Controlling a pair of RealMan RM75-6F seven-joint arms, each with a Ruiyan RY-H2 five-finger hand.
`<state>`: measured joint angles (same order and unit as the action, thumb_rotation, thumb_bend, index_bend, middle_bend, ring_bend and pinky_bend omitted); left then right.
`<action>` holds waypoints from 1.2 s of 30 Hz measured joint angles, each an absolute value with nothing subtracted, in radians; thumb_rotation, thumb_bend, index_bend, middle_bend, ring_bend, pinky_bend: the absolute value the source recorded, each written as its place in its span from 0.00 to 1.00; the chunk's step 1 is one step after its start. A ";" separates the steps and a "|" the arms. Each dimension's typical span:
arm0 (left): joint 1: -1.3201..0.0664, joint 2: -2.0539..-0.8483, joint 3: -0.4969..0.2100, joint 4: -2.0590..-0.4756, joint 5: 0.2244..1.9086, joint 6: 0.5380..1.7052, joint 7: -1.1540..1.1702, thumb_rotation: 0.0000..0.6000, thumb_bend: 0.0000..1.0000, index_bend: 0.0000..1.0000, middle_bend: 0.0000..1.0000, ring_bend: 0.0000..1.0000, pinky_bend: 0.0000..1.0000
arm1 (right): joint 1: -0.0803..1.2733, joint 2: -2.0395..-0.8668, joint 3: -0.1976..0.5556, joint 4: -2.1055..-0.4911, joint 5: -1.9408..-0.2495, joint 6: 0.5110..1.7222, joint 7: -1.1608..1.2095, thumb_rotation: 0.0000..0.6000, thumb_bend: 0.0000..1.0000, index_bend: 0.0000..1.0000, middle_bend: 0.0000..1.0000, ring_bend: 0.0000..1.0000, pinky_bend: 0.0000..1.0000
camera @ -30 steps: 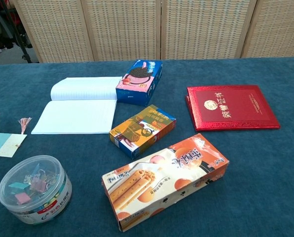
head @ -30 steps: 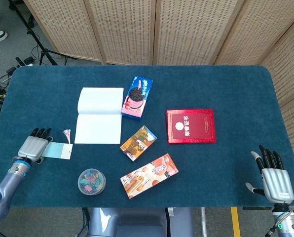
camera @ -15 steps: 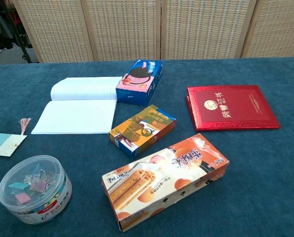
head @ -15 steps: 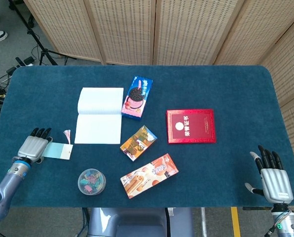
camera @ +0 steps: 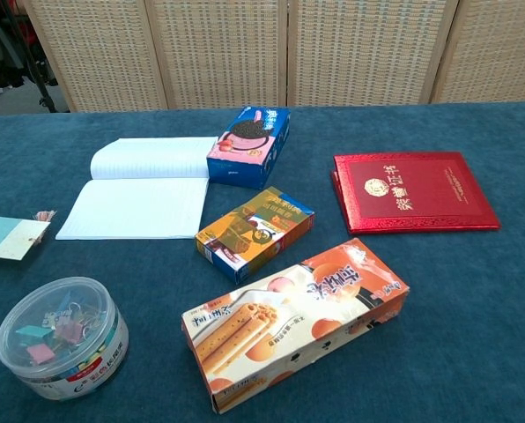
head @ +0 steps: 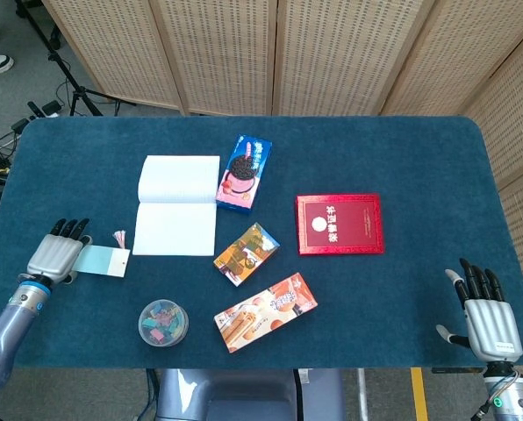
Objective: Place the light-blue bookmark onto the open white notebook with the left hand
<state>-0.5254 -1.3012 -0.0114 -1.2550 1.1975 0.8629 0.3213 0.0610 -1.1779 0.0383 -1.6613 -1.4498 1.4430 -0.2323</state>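
Note:
The light-blue bookmark with a pink tassel is at the table's left side, its left end under the fingers of my left hand, which grips it. In the chest view the bookmark tilts, its right end off the cloth. The open white notebook lies flat a short way to the right of and beyond the bookmark, also seen as the notebook in the chest view. My right hand hovers over the near right corner, fingers spread and holding nothing.
A blue cookie box lies against the notebook's right edge. Near the front are a round tub of clips, a small snack box and an orange biscuit box. A red certificate folder sits to the right.
My left hand has drawn slightly back and up with the bookmark, whose right end has lifted off the cloth. The right hand has stayed put.

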 measured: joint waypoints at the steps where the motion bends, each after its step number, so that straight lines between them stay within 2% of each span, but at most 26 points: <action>1: -0.527 -1.294 -0.015 -1.268 1.194 0.863 0.321 1.00 0.27 0.35 0.00 0.00 0.00 | 0.061 -1.178 0.038 -1.661 -1.450 1.443 -0.232 1.00 0.10 0.12 0.00 0.00 0.00; 13: -0.584 -1.224 -0.081 -1.418 1.093 0.845 0.380 1.00 0.28 0.36 0.00 0.00 0.00 | 0.065 -1.169 0.041 -1.659 -1.439 1.429 -0.205 1.00 0.10 0.12 0.00 0.00 0.00; 21: -0.688 -1.243 -0.127 -1.460 0.899 0.804 0.514 1.00 0.30 0.37 0.00 0.00 0.00 | 0.077 -1.162 0.052 -1.648 -1.410 1.398 -0.175 1.00 0.10 0.12 0.00 0.00 0.00; 36: -0.942 -1.329 -0.154 -1.478 0.532 0.773 0.707 1.00 0.30 0.37 0.00 0.00 0.00 | 0.094 -1.152 0.071 -1.614 -1.345 1.340 -0.111 1.00 0.10 0.12 0.00 0.00 0.00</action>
